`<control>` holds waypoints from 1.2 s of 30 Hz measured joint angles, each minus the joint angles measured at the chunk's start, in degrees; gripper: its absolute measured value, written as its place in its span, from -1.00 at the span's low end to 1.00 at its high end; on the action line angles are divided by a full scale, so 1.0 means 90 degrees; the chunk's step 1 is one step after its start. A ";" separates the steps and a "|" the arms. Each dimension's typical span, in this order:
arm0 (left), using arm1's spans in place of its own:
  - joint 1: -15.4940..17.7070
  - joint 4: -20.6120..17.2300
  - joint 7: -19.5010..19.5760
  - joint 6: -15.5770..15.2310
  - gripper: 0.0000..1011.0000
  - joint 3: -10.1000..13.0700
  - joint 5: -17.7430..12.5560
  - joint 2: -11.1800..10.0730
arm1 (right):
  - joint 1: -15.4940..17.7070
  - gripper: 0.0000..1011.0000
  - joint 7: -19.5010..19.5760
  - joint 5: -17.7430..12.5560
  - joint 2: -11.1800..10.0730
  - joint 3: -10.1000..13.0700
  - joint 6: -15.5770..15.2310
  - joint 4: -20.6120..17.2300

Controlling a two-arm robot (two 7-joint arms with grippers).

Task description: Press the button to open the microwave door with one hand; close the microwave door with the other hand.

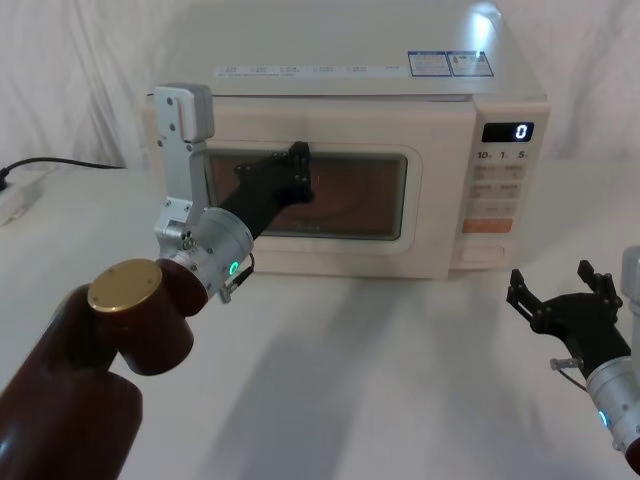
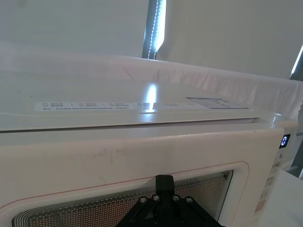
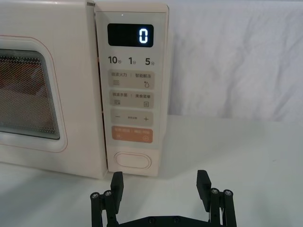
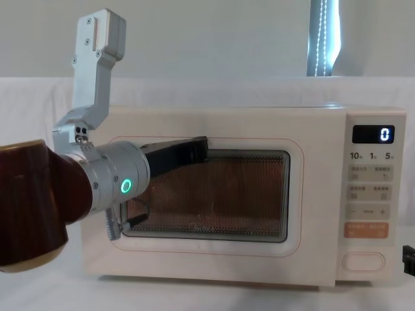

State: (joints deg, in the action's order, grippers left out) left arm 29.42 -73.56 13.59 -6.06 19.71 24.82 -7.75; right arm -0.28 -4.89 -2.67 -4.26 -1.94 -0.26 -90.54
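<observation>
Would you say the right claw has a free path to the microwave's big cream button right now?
Probably yes. The right claw, open, sits in front of the button, with bare table between them. The left claw is over at the microwave door, out of the way.

white-draped table [image 1: 380, 370] carries the cream microwave [image 1: 350, 180].

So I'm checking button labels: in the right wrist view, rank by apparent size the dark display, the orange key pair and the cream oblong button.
1. The dark display, which looks largest.
2. The orange key pair, about as wide but shorter.
3. The button, clearly narrowest.
All sit on one panel, so nearness hardly skews this.
</observation>
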 joint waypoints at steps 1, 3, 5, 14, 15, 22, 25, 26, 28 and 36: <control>0.0001 0.0008 0.0000 0.0001 -1.00 -0.0006 -0.0006 0.0006 | 0.0000 0.98 0.0000 0.0000 0.0000 0.0000 0.0000 0.0000; 0.0002 0.0028 -0.0002 0.0001 -1.00 -0.0024 -0.0024 0.0018 | 0.0000 0.98 0.0000 0.0000 0.0000 0.0000 0.0000 0.0000; 0.0002 0.0034 -0.0004 0.0001 -1.00 -0.0036 -0.0036 0.0026 | 0.0000 0.98 0.0000 0.0000 0.0000 -0.0001 0.0000 0.0000; 0.0013 0.0061 -0.0010 -0.0014 -1.00 -0.0103 -0.0091 0.0075 | 0.0000 0.98 0.0000 0.0000 0.0000 0.0000 0.0000 0.0000; 0.0015 0.0064 -0.0011 -0.0014 -1.00 -0.0107 -0.0096 0.0081 | 0.0000 0.98 0.0000 0.0000 0.0000 0.0000 0.0000 0.0000; 0.0061 0.0098 -0.0015 -0.0020 -1.00 -0.0145 -0.0135 0.0117 | 0.0000 0.98 0.0000 0.0000 0.0000 0.0000 0.0000 0.0000; 0.0095 0.0109 -0.0024 -0.0021 -1.00 -0.0167 -0.0147 0.0127 | 0.0000 0.98 0.0000 0.0000 0.0000 0.0000 0.0000 0.0000; 0.0103 0.0110 -0.0025 -0.0021 -1.00 -0.0170 -0.0149 0.0132 | 0.0000 0.98 0.0000 0.0000 0.0000 0.0000 0.0000 0.0000; 0.0119 0.0116 -0.0026 -0.0020 -1.00 -0.0173 -0.0154 0.0143 | 0.0000 0.98 0.0000 0.0000 0.0000 0.0000 0.0000 0.0000; 0.0181 0.0173 -0.0026 -0.0011 -1.00 -0.0188 -0.0170 0.0203 | 0.0000 0.98 0.0000 0.0000 0.0000 0.0000 0.0000 0.0000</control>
State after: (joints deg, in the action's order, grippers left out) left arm 31.05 -72.00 13.36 -6.15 18.01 23.29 -5.92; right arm -0.28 -4.89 -2.68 -4.26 -1.94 -0.26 -90.54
